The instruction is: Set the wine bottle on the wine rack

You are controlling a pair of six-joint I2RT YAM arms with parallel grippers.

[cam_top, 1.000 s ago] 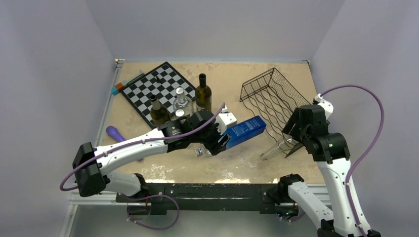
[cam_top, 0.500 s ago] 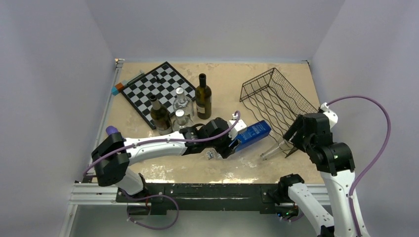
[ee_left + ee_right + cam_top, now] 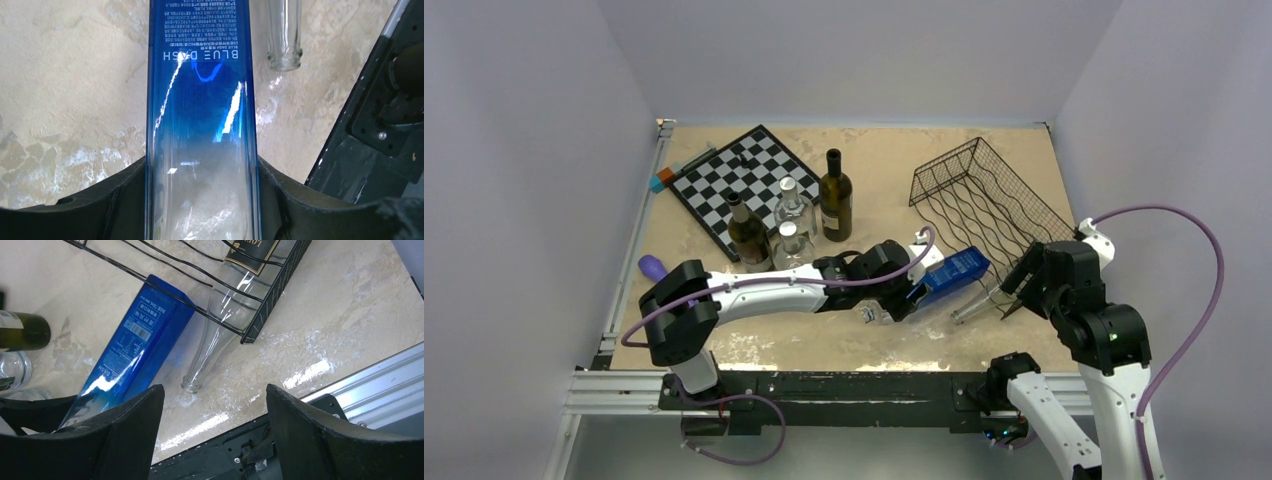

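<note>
left gripper, clamped half-open around the blue wine bottle, has carried it right to the wine rack front edge, low over the surface; right gripper wide open, empty, so insertion looks next.

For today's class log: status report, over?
Left fingers shut on blue bottle, by wine rack. Right fingers open, empty. Clear bottle in rack, neck jutting beside blue one.
</note>
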